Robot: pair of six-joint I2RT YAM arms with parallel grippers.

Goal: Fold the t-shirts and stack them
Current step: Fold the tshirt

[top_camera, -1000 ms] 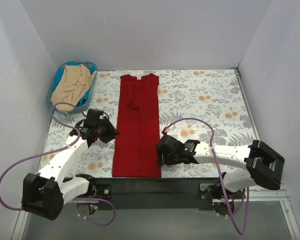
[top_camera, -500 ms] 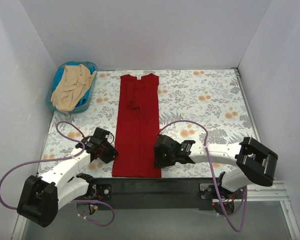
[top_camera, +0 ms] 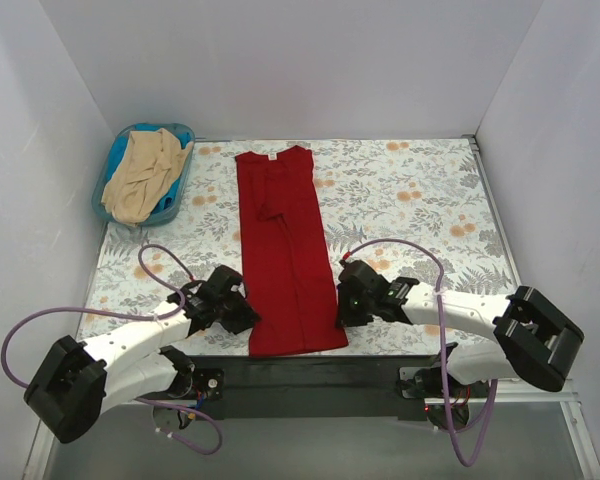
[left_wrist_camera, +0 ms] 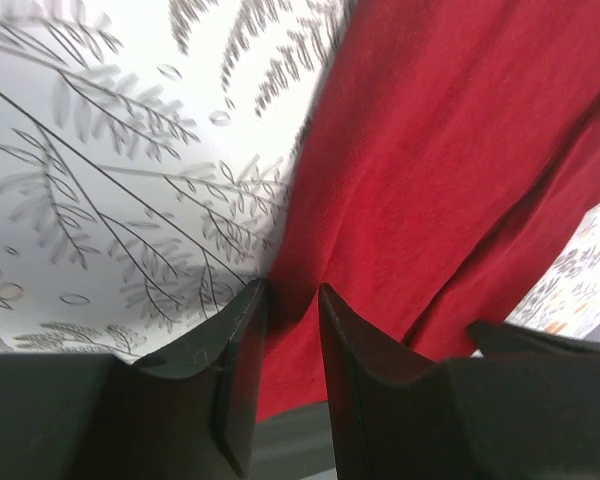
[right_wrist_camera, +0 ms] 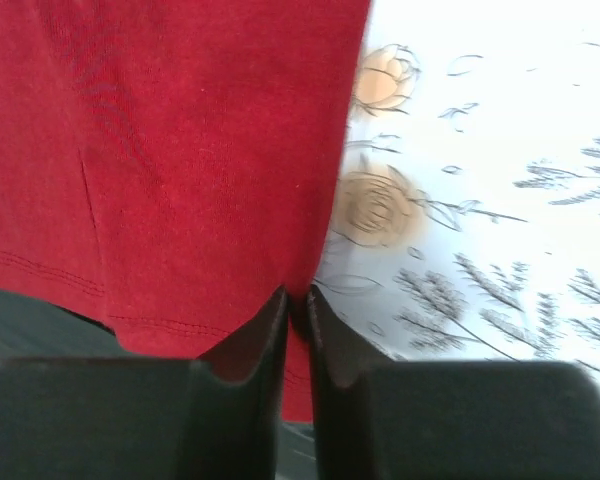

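Note:
The dark red t-shirt lies folded into a long narrow strip down the middle of the floral table, neck at the far end, hem at the near edge. My left gripper is at its lower left edge. In the left wrist view the jaws are part open around the edge of the red cloth. My right gripper is at the lower right edge, shut tight on the red cloth just above the hem, as the right wrist view shows. The beige t-shirt lies crumpled in the basket.
The blue plastic basket stands at the far left corner. White walls close in the left, back and right sides. The black base rail runs along the near table edge just below the shirt's hem.
Both grippers have moved to the right and the near end of the red shirt has shifted right with them, so the strip now slants. The left gripper has come in onto the shirt's left edge.

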